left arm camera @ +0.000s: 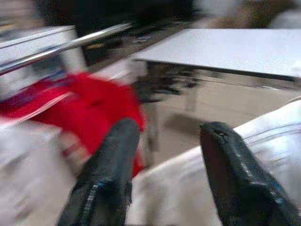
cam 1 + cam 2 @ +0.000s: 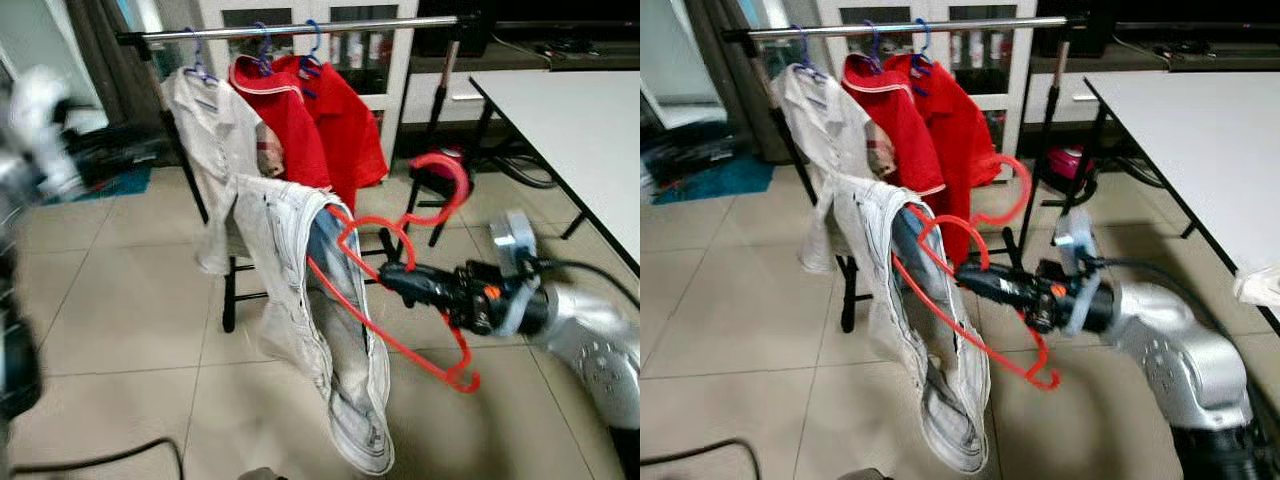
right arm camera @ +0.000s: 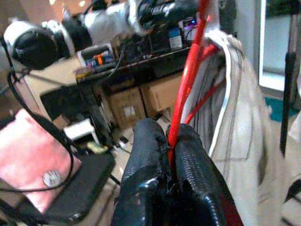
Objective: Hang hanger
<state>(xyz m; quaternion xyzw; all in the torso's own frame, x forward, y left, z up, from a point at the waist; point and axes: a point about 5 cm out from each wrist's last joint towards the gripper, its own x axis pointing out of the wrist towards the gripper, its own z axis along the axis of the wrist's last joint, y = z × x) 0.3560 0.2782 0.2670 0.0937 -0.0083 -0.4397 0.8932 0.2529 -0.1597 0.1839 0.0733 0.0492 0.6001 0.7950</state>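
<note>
Head view: the right gripper (image 2: 400,276) clamps a red hanger (image 2: 395,340) carrying a pale jacket (image 2: 300,300), held below the rail (image 2: 300,28) and in front of the red shirts (image 2: 320,120) hanging there.

Left wrist view: the left gripper (image 1: 164,150) has its fingers wide apart, empty, near the rail.

Right wrist view: fingers (image 3: 141,160) pinched tight on the hanger's wire.

The right gripper (image 3: 170,155) has its two black fingers (image 3: 143,155) squeezed tight on a thin red hanger (image 3: 188,80). The hanger runs up toward 12 o'clock. A pale cloth (image 3: 244,122) hangs on it at 3 o'clock. Brown boxes (image 3: 146,101) sit behind, and a pink thing (image 3: 28,160) lies at 9 o'clock.
</note>
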